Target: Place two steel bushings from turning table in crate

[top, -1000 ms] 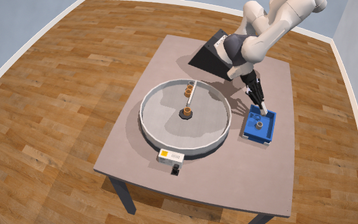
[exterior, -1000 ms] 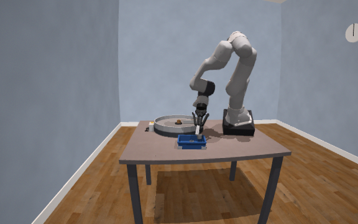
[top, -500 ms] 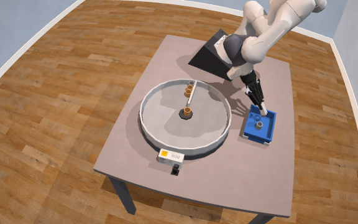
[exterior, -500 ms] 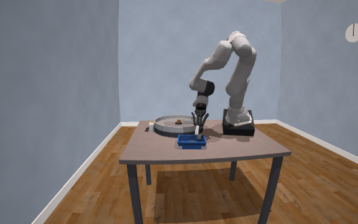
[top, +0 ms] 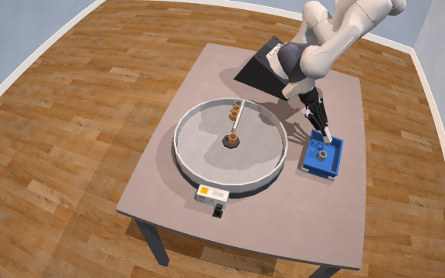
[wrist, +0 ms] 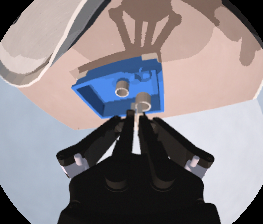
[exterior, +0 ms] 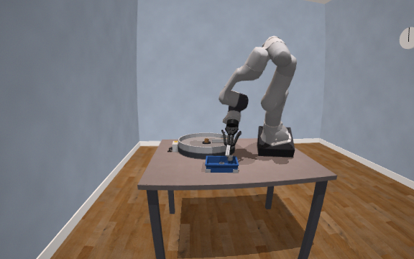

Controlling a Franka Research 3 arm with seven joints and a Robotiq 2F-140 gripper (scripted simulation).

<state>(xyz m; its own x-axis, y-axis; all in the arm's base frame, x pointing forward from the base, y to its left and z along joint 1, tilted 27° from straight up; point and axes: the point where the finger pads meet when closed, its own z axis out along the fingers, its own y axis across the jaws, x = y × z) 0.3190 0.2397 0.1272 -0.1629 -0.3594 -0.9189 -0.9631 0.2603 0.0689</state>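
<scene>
presently the gripper (top: 327,139), jaws pinching a steel bushing (wrist: 142,103), hangs directly above the crate (top: 336,160), second bushing (top: 322,155) beside.

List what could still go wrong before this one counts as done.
1. The gripper seems to pinch the second steel bushing only by its thin wall, so it could slip early.
2. It hangs near the crate corner; released here, it might clip the rim and land outside.
3. It could drop onto the steel bushing already inside and bounce.
</scene>
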